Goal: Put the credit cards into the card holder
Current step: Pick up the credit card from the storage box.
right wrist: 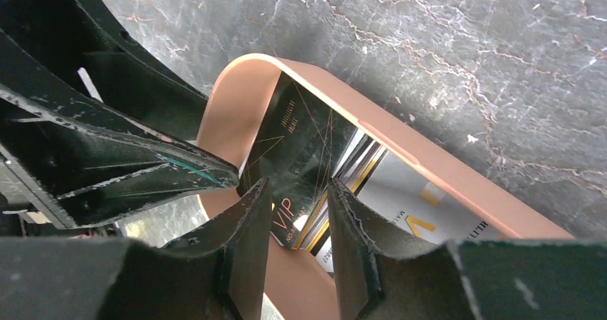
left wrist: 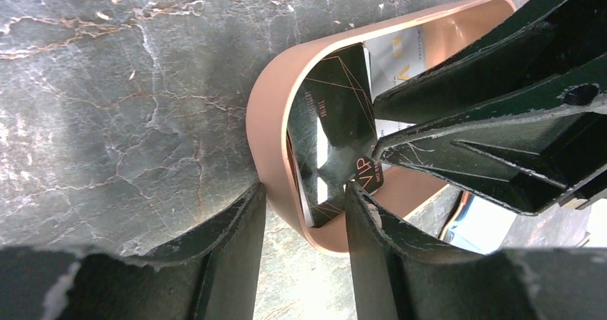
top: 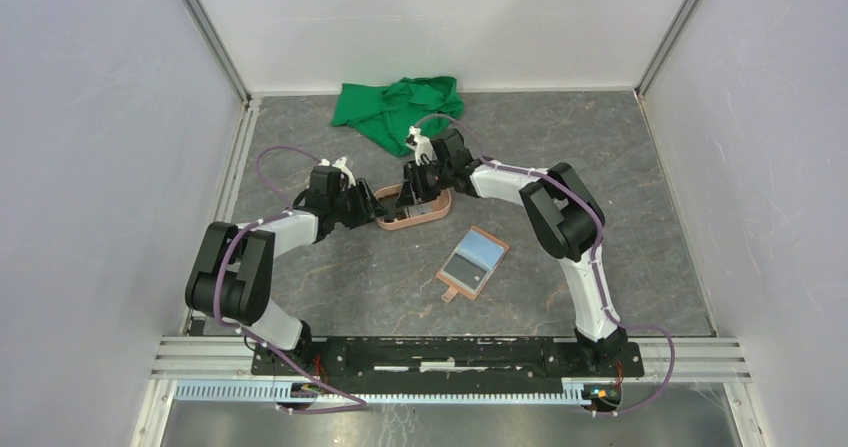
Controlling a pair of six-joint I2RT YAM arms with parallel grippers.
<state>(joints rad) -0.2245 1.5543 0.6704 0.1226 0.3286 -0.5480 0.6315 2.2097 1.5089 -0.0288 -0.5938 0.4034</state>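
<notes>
At tray [left wrist: 266, 123], left end effector [left wrist: 306, 186] clamps the 9 o'clock wall; right end effector [right wrist: 299, 187] half-spread astride black card [right wrist: 300, 134], grip unclear.

1. Arms: two, the left arm [top: 250, 257] and the right arm [top: 560, 212].
2. Grippers: two, the left gripper [left wrist: 304, 198] and the right gripper [right wrist: 299, 191], each with two fingers [left wrist: 229, 248].
3. Pink tray [top: 415, 220]: one.
4. Credit cards [right wrist: 320, 223] in the tray: at least three. One is a black card [left wrist: 333, 119], one is a white card [left wrist: 404, 55], and further edges are stacked between them. The full number cannot be told.
5. Card holder [top: 472, 263]: one, showing one light-blue patch and one dark-grey patch. Whether each is a card cannot be told.
6. Green cloth [top: 400, 110]: one.
7. Table [top: 600, 147]: one.
</notes>
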